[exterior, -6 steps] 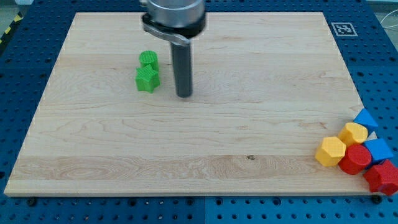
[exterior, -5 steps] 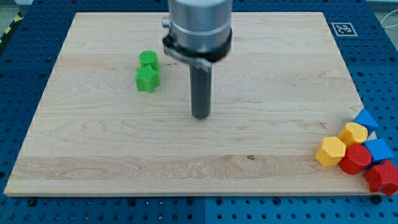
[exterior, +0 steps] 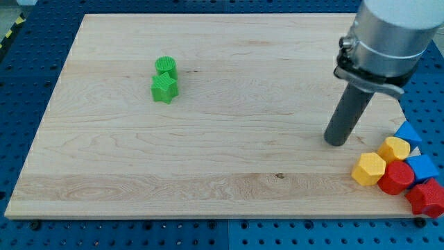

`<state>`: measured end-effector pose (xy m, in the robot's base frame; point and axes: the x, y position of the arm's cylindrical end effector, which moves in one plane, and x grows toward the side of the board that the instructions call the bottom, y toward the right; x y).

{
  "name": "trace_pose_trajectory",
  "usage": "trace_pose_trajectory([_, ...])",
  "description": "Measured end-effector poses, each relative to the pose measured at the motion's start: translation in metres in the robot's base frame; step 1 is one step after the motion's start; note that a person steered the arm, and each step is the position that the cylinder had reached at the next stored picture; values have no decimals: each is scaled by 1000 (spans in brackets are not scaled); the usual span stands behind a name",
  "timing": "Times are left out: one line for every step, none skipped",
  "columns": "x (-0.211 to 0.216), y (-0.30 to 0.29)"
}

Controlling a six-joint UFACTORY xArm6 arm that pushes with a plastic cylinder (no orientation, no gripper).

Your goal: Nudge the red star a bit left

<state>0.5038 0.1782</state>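
Note:
My tip (exterior: 337, 142) rests on the wooden board (exterior: 208, 160) toward the view's right, just up-left of a cluster of blocks at the lower right edge. The red star (exterior: 427, 197) lies at the cluster's bottom right, on the board's corner and partly cut off by the view's edge. A rounder red block (exterior: 396, 178) sits just up-left of it. The tip is apart from both, about a block's width up-left of a yellow hexagon (exterior: 368, 169).
The cluster also holds a second yellow block (exterior: 395, 148), a blue triangle (exterior: 408, 132) and another blue block (exterior: 422, 167). A green cylinder (exterior: 166, 66) and a green star (exterior: 164, 88) touch each other at the board's upper left.
My tip has swept from beside the green blocks across the board to the right and down, ending near the cluster. No block has moved.

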Motion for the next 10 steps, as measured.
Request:
trace_pose_trajectory([-31,25])
trace_pose_trajectory([-49,82])
trace_pose_trajectory([-44,167])
trace_pose_trajectory([-44,167])
trace_pose_trajectory([-8,164])
trace_pose_trajectory([38,164])
trace_pose_trajectory([81,165])
trace_pose_trajectory([93,166])
trace_pose_trajectory([112,163])
trace_pose_trajectory([110,160])
